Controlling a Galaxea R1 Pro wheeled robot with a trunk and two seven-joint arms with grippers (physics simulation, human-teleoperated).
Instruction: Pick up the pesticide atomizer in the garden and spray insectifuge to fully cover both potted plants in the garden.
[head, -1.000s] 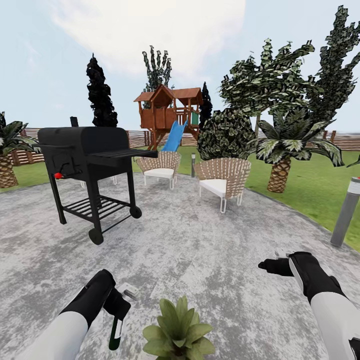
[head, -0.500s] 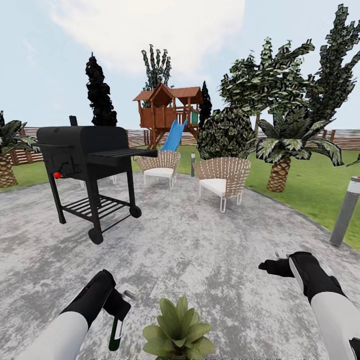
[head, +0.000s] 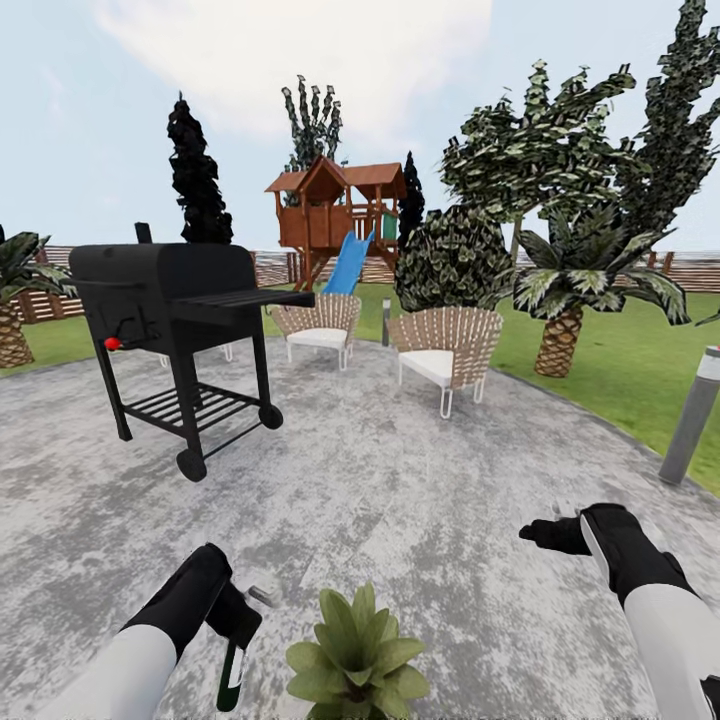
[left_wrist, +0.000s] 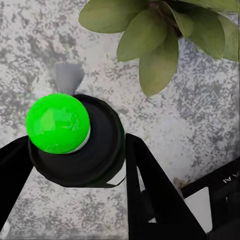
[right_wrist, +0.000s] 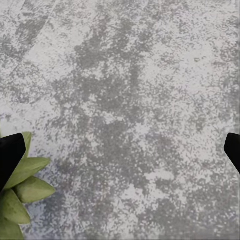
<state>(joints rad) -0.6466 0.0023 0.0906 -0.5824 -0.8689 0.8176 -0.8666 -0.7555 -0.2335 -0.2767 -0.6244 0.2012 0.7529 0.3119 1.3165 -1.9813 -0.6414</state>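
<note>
Low at the head view's 7 o'clock, the left gripper (head: 235, 622) is clamped on the pesticide atomizer (head: 231, 675), bottle hanging downward, presumably to bring its spray head near the potted plant (head: 357, 660) just beside it at 6 o'clock. Seen along the left wrist, the black fingers (left_wrist: 150, 185) pinch the dark bottle, leaves close by. Right gripper (head: 548, 533), at 4 o'clock, hovers spread and empty over the patio (head: 400, 480). Grill (head: 175, 330) stands well apart at 10 o'clock.

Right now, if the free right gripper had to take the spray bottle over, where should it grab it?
Probably the pesticide atomizer's lower dark body, from the right. It hangs head-up from the left gripper, which clamps its upper part, leaving the base free. The right gripper stands open.
</note>
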